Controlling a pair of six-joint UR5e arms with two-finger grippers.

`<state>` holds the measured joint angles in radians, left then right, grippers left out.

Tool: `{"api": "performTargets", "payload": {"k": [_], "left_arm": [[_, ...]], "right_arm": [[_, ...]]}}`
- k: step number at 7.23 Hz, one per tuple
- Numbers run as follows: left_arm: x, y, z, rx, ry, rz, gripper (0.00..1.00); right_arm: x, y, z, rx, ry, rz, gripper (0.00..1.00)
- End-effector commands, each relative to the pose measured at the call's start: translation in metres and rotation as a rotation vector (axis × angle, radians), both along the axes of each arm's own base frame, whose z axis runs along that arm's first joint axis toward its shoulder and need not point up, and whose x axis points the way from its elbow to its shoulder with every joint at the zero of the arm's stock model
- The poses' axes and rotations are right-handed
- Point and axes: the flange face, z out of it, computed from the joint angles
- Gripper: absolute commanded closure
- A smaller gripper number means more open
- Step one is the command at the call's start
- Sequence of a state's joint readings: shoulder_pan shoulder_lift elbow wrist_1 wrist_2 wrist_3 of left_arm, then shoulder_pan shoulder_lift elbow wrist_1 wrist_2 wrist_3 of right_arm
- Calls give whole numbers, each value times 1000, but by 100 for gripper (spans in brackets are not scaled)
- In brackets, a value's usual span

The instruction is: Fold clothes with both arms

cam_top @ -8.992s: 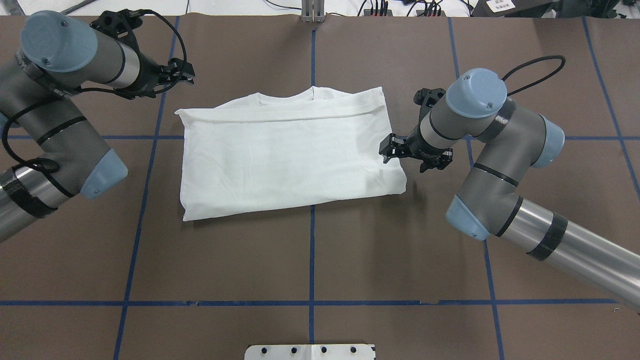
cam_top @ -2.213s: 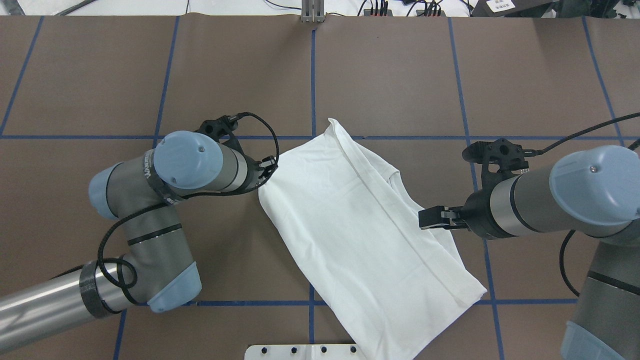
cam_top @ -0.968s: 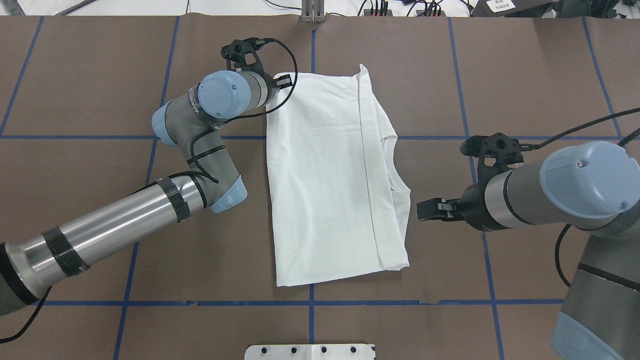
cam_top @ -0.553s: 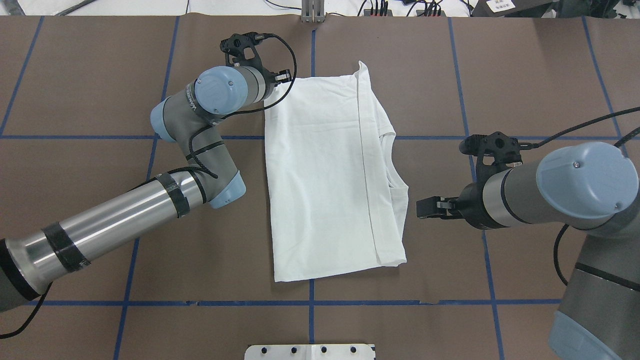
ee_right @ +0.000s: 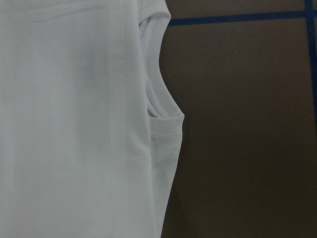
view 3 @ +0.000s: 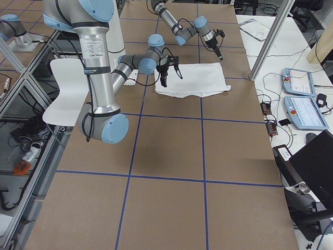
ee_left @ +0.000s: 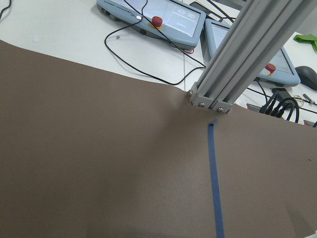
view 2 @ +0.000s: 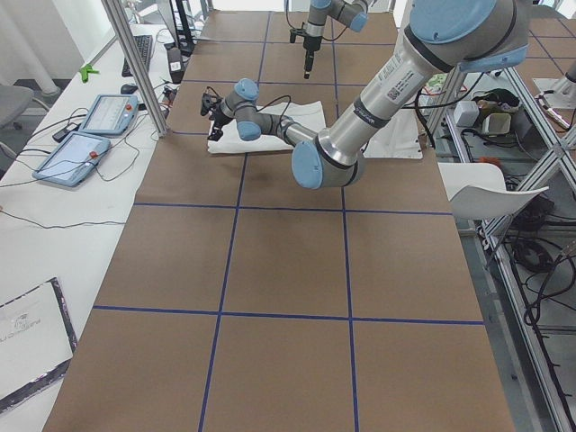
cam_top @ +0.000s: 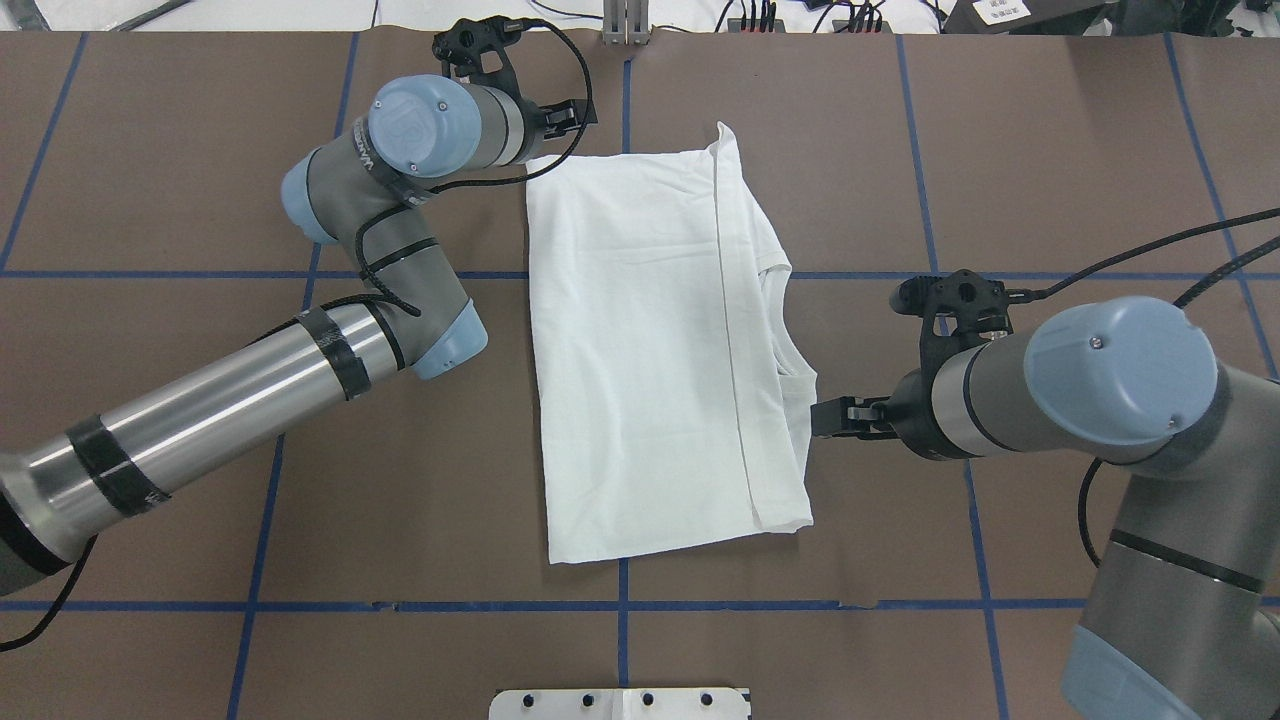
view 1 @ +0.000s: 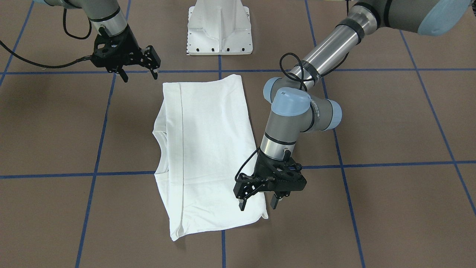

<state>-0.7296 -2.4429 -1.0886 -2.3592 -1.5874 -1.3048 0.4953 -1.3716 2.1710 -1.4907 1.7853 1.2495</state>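
- White T-shirt [view 1: 208, 149] lies flat, folded lengthwise, before the pedestal [view 1: 219, 28].
- Left gripper [view 1: 257, 204], jaws spread and empty, hangs over the corner farthest from the pedestal: draw back from there.
- Right gripper [view 1: 140, 76], likewise spread and empty, hangs nearer the pedestal.

Bright, even overhead light; soft shadows edge the T-shirt [view 1: 208, 149]; right wrist view dimmer.

A robotics lab: a counter [cam_top: 800, 130] papered brown and gridded with blue tape [cam_top: 300, 605], robot arms [cam_top: 200, 420] reaching over it, a white pedestal [view 1: 219, 22], extruded aluminium posts [ee_left: 247, 44], and alongside, teach pendants [ee_left: 178, 17] with red stop buttons and bundled cables [ee_left: 280, 106].
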Motion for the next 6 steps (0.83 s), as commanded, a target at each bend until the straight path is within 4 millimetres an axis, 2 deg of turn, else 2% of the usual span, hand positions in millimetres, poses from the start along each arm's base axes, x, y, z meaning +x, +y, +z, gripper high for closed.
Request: {"api": "performTargets", "payload": {"k": [1, 2, 3, 4, 5, 6], "left_arm": [[-49, 52, 7, -34, 8, 73, 0], [-72, 78, 19, -53, 8, 104, 0], [-95, 106, 18, -74, 5, 136, 0], [-106, 131, 5, -87, 2, 153, 0], [-98, 144, 0, -99, 4, 174, 0], [-95, 147, 1, -114, 12, 174, 0]], "right_arm": [[-49, -5, -18, 68, 105, -26, 0], [-79, -3, -27, 115, 164, -36, 0], [-102, -3, -17, 148, 215, -49, 0], [-121, 1, -15, 217, 253, -86, 0], [-143, 11, -14, 260, 280, -118, 0], [-150, 19, -13, 269, 284, -137, 0]]}}
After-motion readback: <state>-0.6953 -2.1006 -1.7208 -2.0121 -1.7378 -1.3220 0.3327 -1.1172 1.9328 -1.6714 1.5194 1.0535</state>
